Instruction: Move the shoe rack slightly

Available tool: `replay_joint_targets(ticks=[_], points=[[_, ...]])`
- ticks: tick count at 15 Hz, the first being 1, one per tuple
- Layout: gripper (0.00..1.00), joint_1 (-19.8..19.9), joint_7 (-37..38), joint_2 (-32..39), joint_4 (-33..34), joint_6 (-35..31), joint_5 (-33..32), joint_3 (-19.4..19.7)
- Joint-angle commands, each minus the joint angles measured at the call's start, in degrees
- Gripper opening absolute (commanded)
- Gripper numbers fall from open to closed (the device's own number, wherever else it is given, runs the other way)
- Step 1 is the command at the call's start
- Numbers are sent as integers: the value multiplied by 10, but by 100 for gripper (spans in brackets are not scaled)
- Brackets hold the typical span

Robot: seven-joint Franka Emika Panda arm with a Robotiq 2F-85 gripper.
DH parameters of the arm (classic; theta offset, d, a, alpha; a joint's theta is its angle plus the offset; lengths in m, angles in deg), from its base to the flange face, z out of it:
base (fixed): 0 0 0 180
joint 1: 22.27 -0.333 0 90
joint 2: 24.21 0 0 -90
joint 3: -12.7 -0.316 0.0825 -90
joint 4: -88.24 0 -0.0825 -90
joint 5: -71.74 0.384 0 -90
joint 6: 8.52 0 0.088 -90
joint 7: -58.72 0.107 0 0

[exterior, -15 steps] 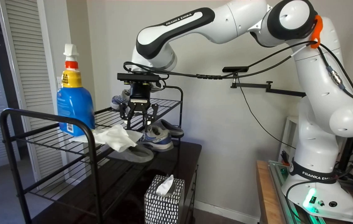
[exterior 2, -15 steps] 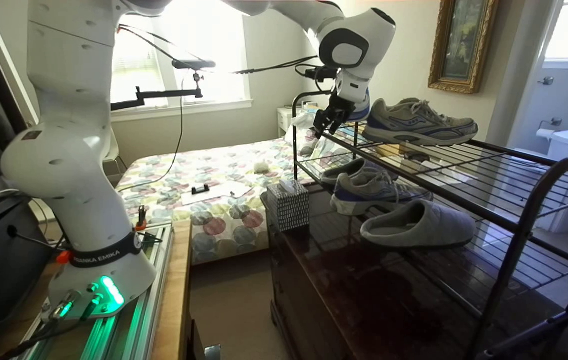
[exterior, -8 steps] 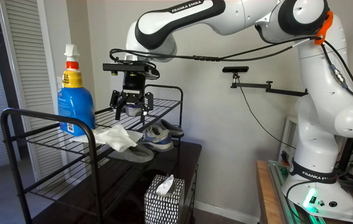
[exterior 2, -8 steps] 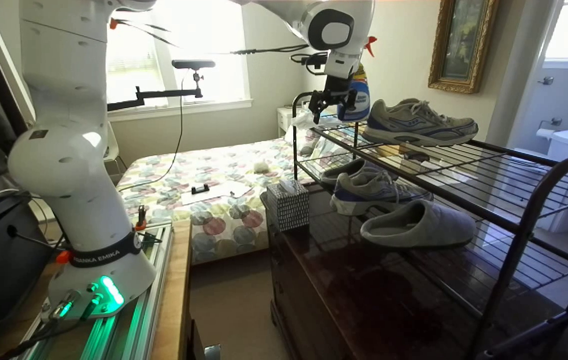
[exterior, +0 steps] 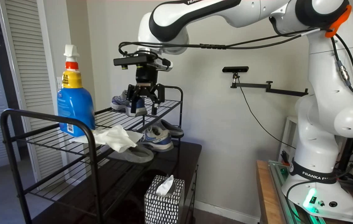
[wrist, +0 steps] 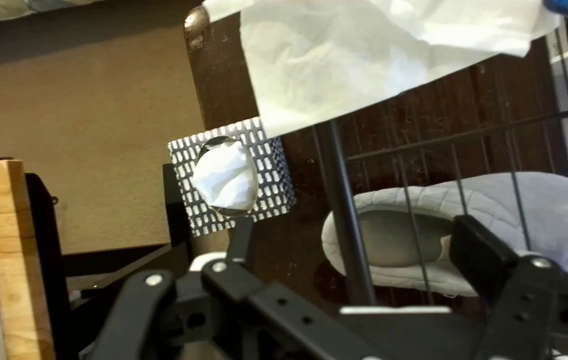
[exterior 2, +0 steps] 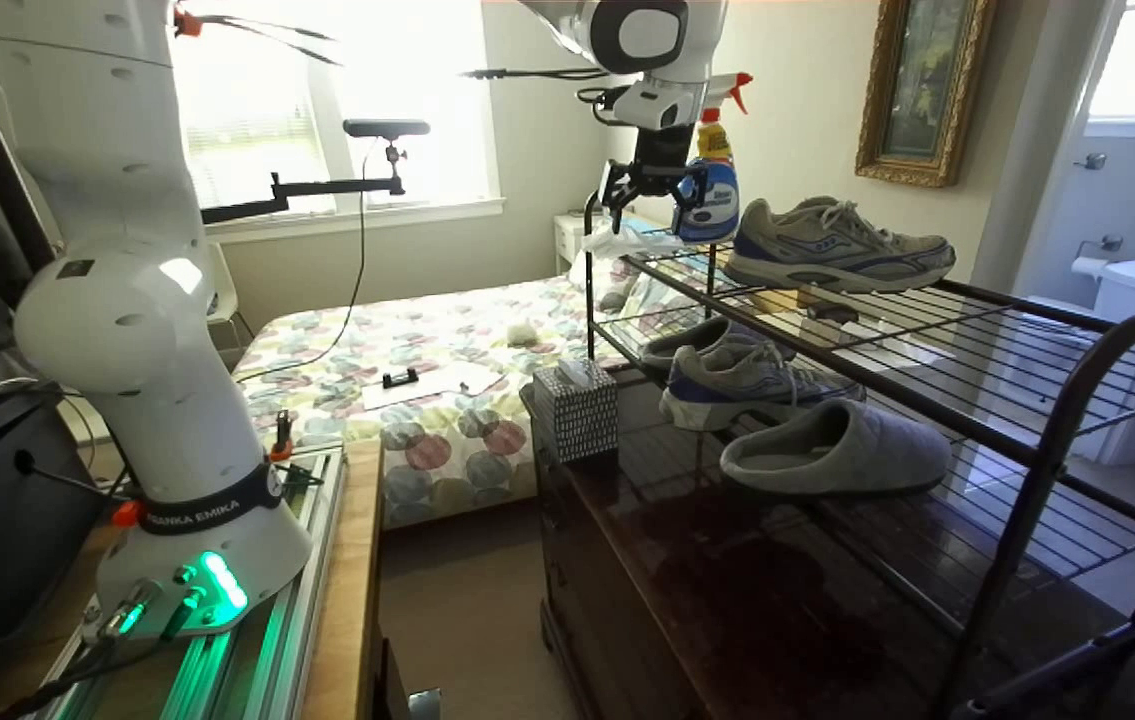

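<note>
Hand (exterior: 144,109), two fingers (wrist: 481,257) apart, hangs above one shoe rack (exterior: 94,158) bearing one spray bottle (exterior: 75,107).

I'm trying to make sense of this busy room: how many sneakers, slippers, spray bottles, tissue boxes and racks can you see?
Sneakers: 2
Slippers: 2
Spray bottle: 1
Tissue box: 1
Rack: 1
Total: 7
</note>
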Motion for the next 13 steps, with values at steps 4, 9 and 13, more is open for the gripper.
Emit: replay_joint_targets(ticks=[4,9,13], points=[[100,16,-54,-26,-37,71,4,-13],[100,19,-78,-35,-52,85,4,-13],[100,19,-79,-35,-52,85,4,-13]])
